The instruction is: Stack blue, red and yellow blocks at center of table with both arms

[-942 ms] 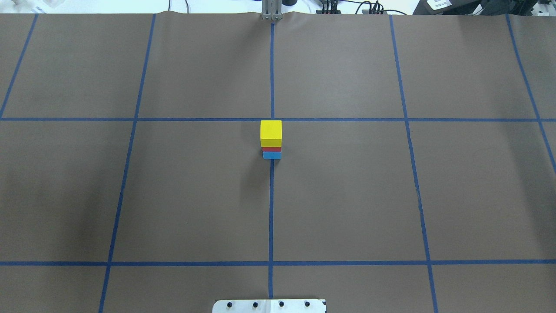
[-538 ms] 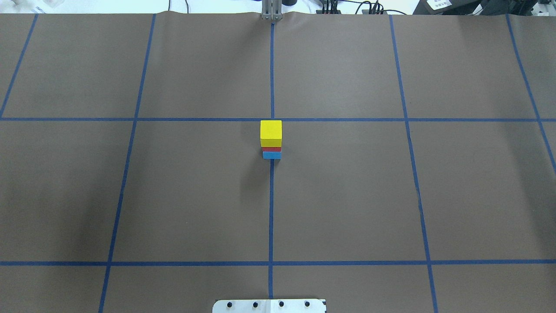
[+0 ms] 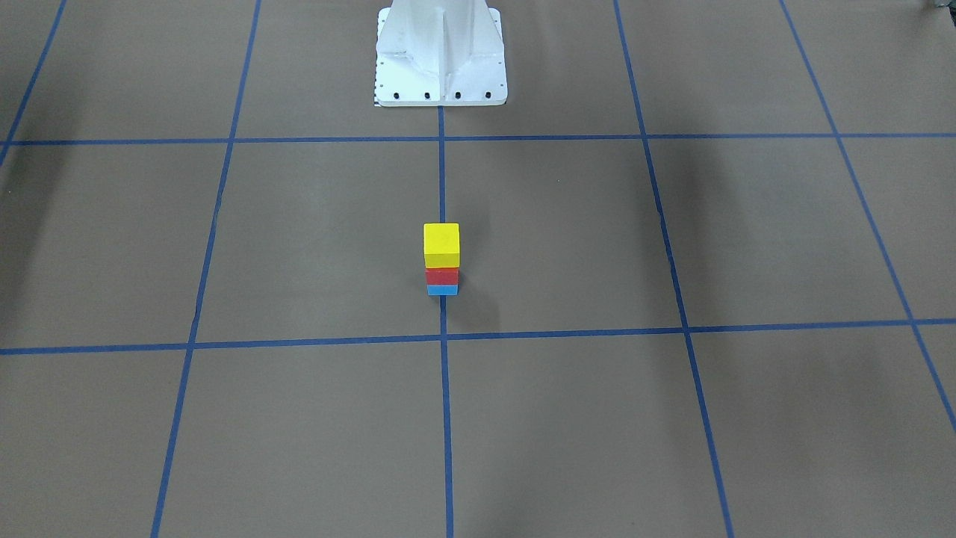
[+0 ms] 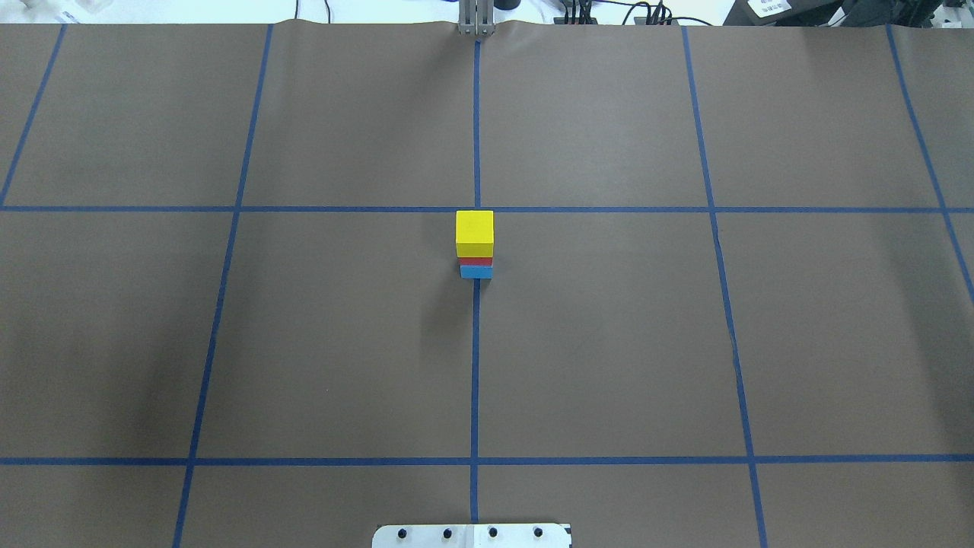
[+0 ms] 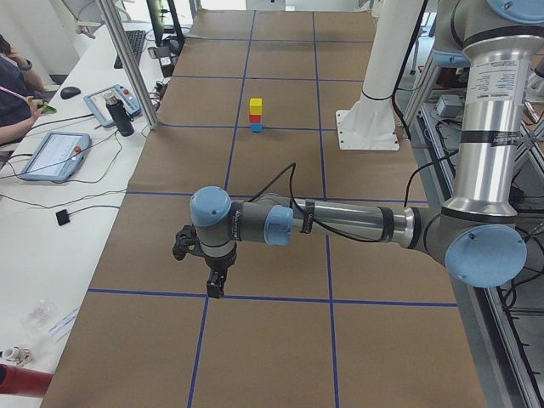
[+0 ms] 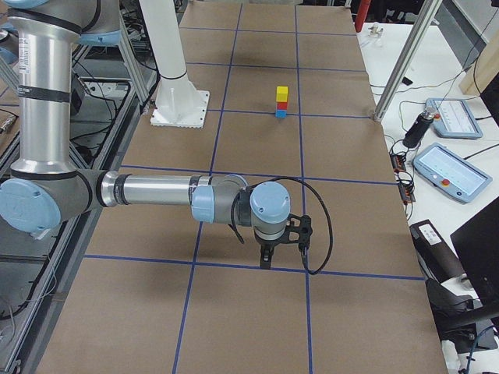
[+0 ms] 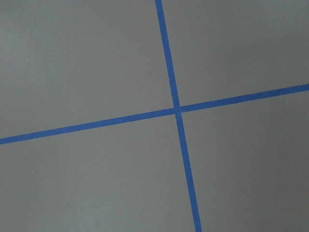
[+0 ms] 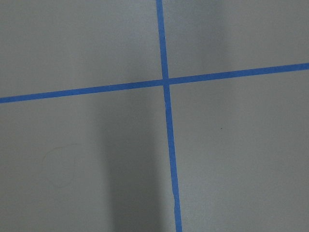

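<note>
Yellow block [image 4: 475, 228] is stacked on red block [image 4: 475, 261] and blue block [image 4: 476, 272] at the centre of the surface [image 4: 609, 342] — stacking is judged done. Whether left gripper [image 5: 216, 285] and right gripper [image 6: 267, 259] are spread cannot be told; no further move is needed.

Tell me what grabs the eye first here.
The yellow block sits on the red block, which sits on the blue block, stacked alone on the central tape line of the brown table. In the side views, the left arm and right arm stretch low over the table, well away from the blocks.
</note>
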Tool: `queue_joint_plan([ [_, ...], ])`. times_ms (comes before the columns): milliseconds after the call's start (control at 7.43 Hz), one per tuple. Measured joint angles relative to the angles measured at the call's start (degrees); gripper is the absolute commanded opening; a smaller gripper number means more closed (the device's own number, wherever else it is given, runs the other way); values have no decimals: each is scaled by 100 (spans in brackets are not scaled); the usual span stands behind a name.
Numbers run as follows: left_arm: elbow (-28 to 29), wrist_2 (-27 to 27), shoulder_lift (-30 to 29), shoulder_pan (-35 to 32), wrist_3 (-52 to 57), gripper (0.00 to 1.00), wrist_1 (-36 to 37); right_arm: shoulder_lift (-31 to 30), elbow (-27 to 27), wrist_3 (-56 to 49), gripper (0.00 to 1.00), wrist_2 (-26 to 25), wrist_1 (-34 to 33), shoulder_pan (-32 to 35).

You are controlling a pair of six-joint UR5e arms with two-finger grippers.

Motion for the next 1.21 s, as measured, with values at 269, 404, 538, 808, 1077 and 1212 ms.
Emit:
queue_joint_plan([
  [269, -53, -5, 73, 2, -4, 100, 0, 9, -3, 0, 99, 1, 0, 0],
  [404, -78, -7, 90, 3, -4, 100, 0, -10, 5, 0, 99, 8, 0, 2],
  [538, -87, -8, 96, 3, -4, 100, 0, -36, 15, 0, 99, 12, 0, 11],
  [808, -91, -9, 100, 3, -4, 100, 0, -52, 25, 0, 99, 14, 0, 23],
  [1077, -91, -9, 100, 3, -5, 100, 0, -34, 24, 2, 99, 14, 0, 25],
  [1212, -92, -9, 101, 3, -4, 100, 0, -14, 18, 4, 99, 13, 0, 22],
])
